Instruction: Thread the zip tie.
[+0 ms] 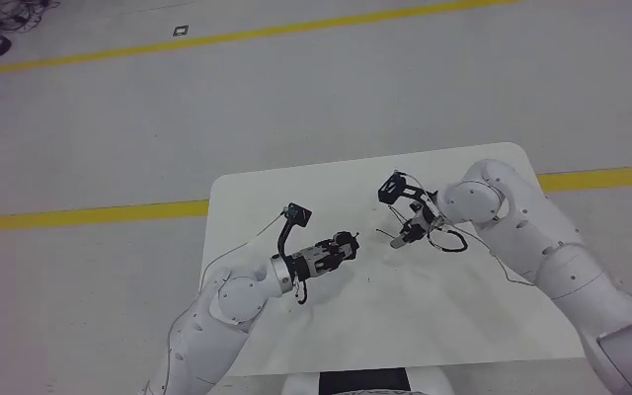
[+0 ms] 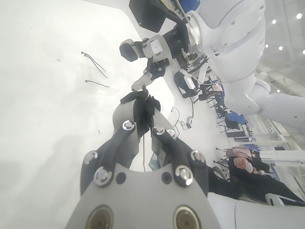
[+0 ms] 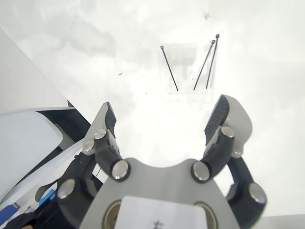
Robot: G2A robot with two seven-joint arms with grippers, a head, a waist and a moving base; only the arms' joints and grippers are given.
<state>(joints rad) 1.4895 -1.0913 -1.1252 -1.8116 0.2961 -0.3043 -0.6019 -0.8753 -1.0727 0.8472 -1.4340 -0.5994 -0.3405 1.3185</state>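
My left gripper hovers over the middle of the white table. Its black-padded fingertips are shut on a thin black zip tie, whose strap runs back between the fingers. Close in front of it, my right gripper stands open with nothing between its ribbed pads. Three more black zip ties lie flat on the table beyond the right gripper: one alone and a pair side by side.
The table's far rounded corner and its edge lie just behind the right arm. A loose loop of black cable hangs at the right wrist. Bare tabletop stretches along the near side.
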